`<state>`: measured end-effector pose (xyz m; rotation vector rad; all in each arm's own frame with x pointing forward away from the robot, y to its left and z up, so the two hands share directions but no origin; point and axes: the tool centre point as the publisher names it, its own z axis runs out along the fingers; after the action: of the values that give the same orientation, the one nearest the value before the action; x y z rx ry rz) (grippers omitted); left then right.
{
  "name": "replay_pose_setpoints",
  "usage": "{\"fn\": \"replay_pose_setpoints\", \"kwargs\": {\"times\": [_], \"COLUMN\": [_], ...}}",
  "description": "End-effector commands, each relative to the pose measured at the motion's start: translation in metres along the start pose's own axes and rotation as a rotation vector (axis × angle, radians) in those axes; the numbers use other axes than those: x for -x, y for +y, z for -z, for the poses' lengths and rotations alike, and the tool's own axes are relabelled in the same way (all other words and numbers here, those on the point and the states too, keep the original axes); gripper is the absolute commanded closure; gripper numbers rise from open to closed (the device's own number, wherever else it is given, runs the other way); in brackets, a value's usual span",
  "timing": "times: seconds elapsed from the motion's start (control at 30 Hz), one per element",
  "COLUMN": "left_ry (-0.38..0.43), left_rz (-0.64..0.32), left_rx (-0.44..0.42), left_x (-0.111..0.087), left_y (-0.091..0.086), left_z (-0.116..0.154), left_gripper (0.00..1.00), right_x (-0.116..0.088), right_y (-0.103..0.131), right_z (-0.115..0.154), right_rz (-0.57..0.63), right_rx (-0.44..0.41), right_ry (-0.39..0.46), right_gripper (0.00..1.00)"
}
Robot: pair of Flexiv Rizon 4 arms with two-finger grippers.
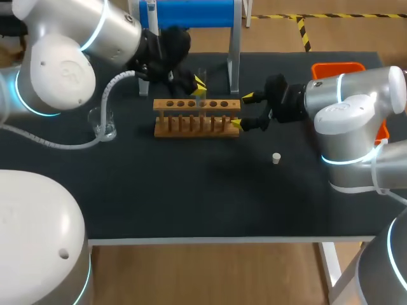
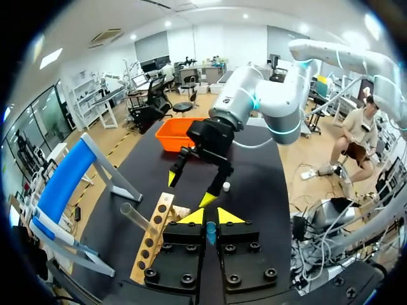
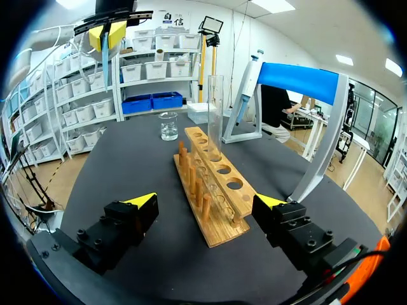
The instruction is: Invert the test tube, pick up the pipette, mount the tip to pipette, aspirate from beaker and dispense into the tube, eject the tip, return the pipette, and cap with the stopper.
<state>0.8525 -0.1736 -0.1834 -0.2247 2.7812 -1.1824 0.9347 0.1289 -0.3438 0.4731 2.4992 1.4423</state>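
One tube (image 3: 215, 111) stands mouth-up in the wooden rack (image 3: 213, 190), just ahead of my right gripper (image 1: 242, 110), so I judge the turning-over step done. That gripper is spread wide, its fingers flanking the rack's near end; I cannot tell whether they touch it. My left gripper (image 2: 210, 217) is narrow, pinched on a slim blue tip (image 2: 211, 232), with the rack just below and beside it.

The pipette (image 3: 249, 75) hangs on its stand beyond the rack, so picking it up looks like the step in hand. I would back the right gripper off the rack, carry it to the stand and close on the pipette body.

The tube looks empty. The beaker (image 3: 168, 126), past the rack's far end, seems to hold a little clear liquid. The stopper (image 1: 276, 158) lies beside my right gripper.
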Motion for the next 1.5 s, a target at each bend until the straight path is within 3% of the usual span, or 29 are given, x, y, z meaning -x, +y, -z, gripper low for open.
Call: {"fn": "replay_pose_setpoints", "kwargs": {"times": [0.03, 0.67, 1.07, 1.27, 1.5], "left_ry": [0.035, 0.07, 0.07, 0.07, 0.07], "left_rz": [0.013, 0.009, 0.009, 0.009, 0.009], "left_rx": [0.005, 0.003, 0.003, 0.003, 0.003], "left_x": [0.003, 0.003, 0.003, 0.003, 0.003], "left_y": [-0.003, -0.009, -0.009, -0.009, -0.009], "left_z": [0.003, 0.001, 0.001, 0.001, 0.001], "left_gripper": [1.0, 1.0, 1.0, 1.0, 1.0], "right_x": [0.0, 0.0, -0.016, -0.031, -0.048], "right_y": [-0.001, -0.001, 0.039, 0.062, 0.078], "right_z": [0.0, 0.0, 0.08, 0.092, 0.085], "right_rz": [0.0, 0.0, 0.056, 0.112, 0.163], "right_rx": [0.002, 0.002, 0.213, 0.335, 0.394], "right_ry": [0.001, 0.001, 0.196, 0.327, 0.392], "right_gripper": [0.0, 0.0, 0.0, 0.0, 0.0]}}
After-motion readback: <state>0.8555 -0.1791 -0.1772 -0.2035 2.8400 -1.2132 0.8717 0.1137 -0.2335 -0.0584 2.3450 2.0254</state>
